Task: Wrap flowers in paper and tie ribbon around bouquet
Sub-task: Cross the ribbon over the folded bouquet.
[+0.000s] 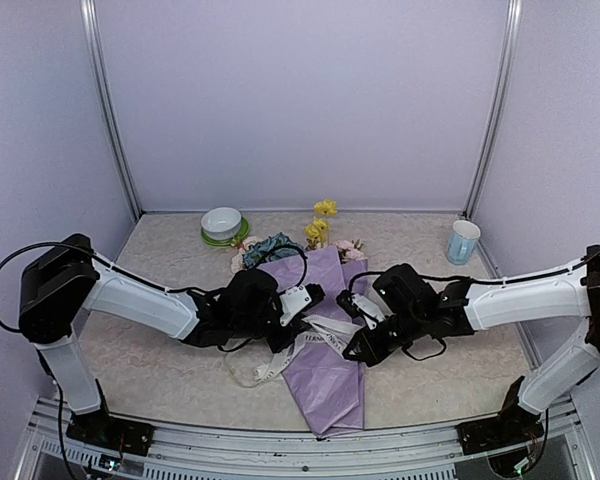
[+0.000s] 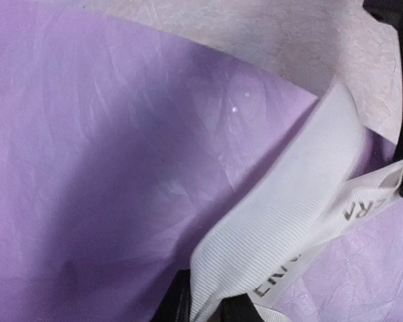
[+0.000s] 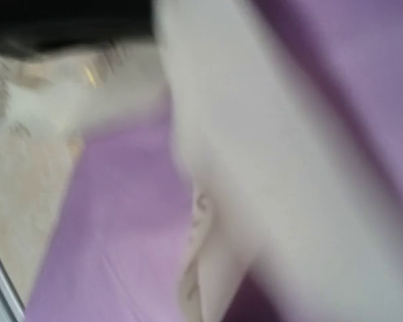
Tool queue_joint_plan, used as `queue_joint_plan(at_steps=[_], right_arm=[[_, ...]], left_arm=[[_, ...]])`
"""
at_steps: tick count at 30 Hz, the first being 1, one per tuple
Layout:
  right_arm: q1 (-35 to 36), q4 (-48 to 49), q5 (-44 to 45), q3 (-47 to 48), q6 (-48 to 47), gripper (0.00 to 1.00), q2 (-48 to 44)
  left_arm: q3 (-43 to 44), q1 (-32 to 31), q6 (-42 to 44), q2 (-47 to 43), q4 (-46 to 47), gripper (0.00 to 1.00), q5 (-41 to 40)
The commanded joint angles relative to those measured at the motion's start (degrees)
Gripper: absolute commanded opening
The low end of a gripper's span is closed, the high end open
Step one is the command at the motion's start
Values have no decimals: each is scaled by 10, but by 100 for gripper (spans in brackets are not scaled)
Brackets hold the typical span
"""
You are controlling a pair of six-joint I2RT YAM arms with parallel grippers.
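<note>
The bouquet (image 1: 325, 385) lies in the middle of the table (image 1: 160, 360). Its narrow tip points at the near edge, and the flowers (image 1: 320, 232) show at the wide end toward the far edge. The lilac paper (image 2: 121, 168) is closed around the stems. The ribbon (image 1: 315, 335) crosses the cone at mid-length, and a loose tail trails off toward the left edge.

The left gripper (image 1: 300, 305) has the ribbon running between its fingers, but I cannot tell whether they pinch it. The right gripper (image 1: 360, 345) is pressed together beside the ribbon's other end, and blur hides whether it has caught the band.

The tying step looks under way. To do it well, pull both ends evenly so the band cinches without tearing the paper or dragging the cone sideways.

Counted, there is one bouquet, one ribbon, one bowl (image 1: 222, 220) and one cup (image 1: 463, 240).
</note>
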Motion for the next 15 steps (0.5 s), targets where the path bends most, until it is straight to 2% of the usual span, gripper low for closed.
queue_joint_plan(at_steps=[1,8,9,12,15], right_arm=[[-24,-1,-51,-38,10,0,-3],[-56,3,-73,-50,3,0,19],[-59,2,-75,-50,1,0,20],[-61,1,-81,-49,-3,0,23],[-63,-3,-84,-43,-6,0,25]], left_arm=[[7,-16,18,-42,-7,28,-41],[0,-23,8,-107,-73,71,99],[-8,-22,5,-123,-81,74,119],[-27,-9,-8,-166,-115,71,124],[-36,28,-50,-175,-182,58,94]])
